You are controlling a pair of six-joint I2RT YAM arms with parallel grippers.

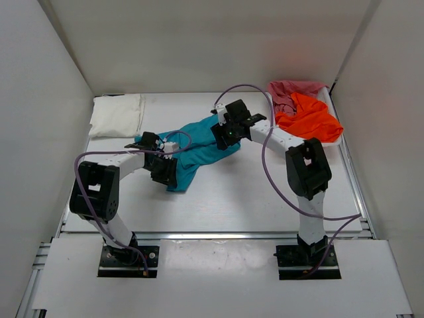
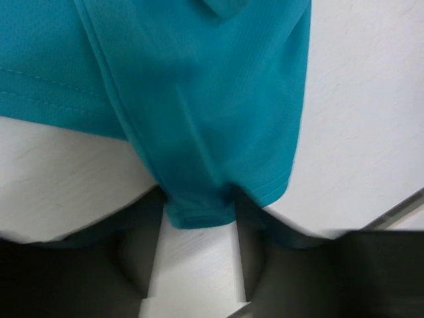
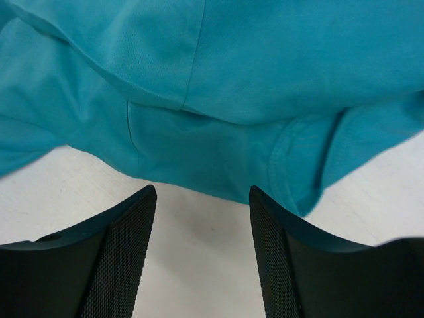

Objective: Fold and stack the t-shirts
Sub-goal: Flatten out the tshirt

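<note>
The teal-blue t-shirt (image 1: 199, 149) lies crumpled mid-table between the arms. My left gripper (image 1: 163, 171) is at its near left end. In the left wrist view the jaws are part open and closing, and the teal-blue t-shirt's hem (image 2: 199, 213) sits between the fingertips of the left gripper (image 2: 197, 199). My right gripper (image 1: 225, 134) is at the shirt's far right end, open, with bare table between the fingers of the right gripper (image 3: 202, 192) and the teal cloth (image 3: 218, 99) just ahead of the tips. A folded white t-shirt (image 1: 116, 115) lies back left. The orange t-shirt (image 1: 310, 119) and pinkish-red t-shirt (image 1: 291, 89) are heaped back right.
The orange and pinkish-red shirts fill a white basket (image 1: 339, 140) against the right wall. White walls close in the table on the left, back and right. A metal rail (image 1: 212, 234) runs along the table's near edge.
</note>
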